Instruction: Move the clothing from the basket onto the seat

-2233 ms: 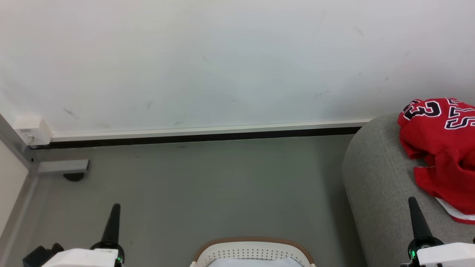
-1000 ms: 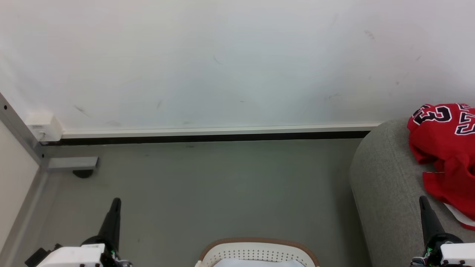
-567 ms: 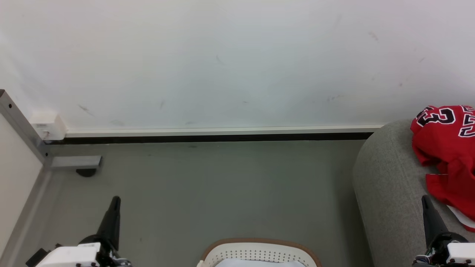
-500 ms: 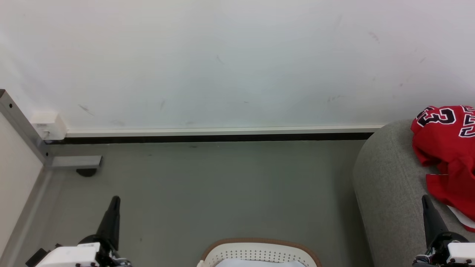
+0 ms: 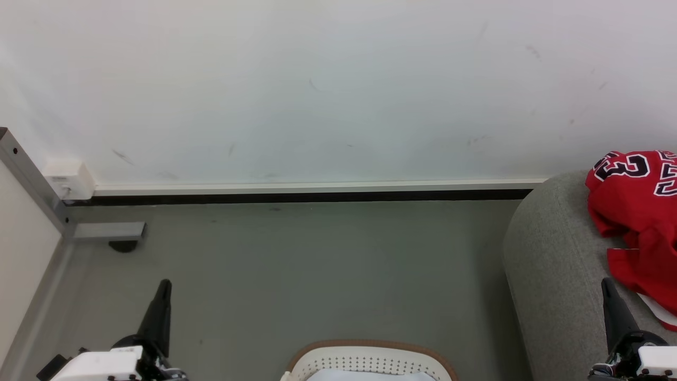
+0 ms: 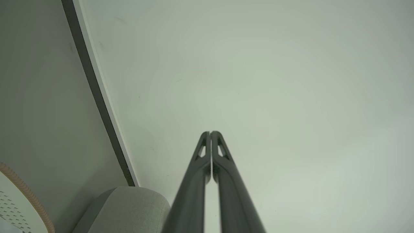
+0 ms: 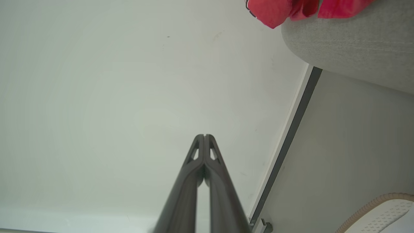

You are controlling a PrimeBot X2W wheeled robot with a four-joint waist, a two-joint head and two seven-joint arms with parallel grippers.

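Red clothing [image 5: 637, 211] with black-and-white numerals lies crumpled on the grey seat [image 5: 550, 264] at the right edge of the head view; the right wrist view catches the clothing [image 7: 284, 9] on the seat [image 7: 349, 45] too. The white basket [image 5: 370, 360] with its brown rim pokes up at the bottom centre, a pale sheet inside. My left gripper [image 5: 165, 286] is shut and empty above the floor, left of the basket. My right gripper [image 5: 605, 283] is shut and empty in front of the seat, just below the clothing. Both wrist views show their own pressed-together fingertips, left gripper [image 6: 210, 132] and right gripper [image 7: 204, 136].
A white wall [image 5: 317, 90] with a pale baseboard runs across the back. A grey metal post with a foot [image 5: 108, 233] and a white box [image 5: 69, 180] stand in the left corner. Grey floor [image 5: 317, 264] lies between basket and wall.
Over the last two seconds the head camera has swung a little left, so the whole scene has slid right. Since half a second ago nothing has moved. Both grippers stay shut.
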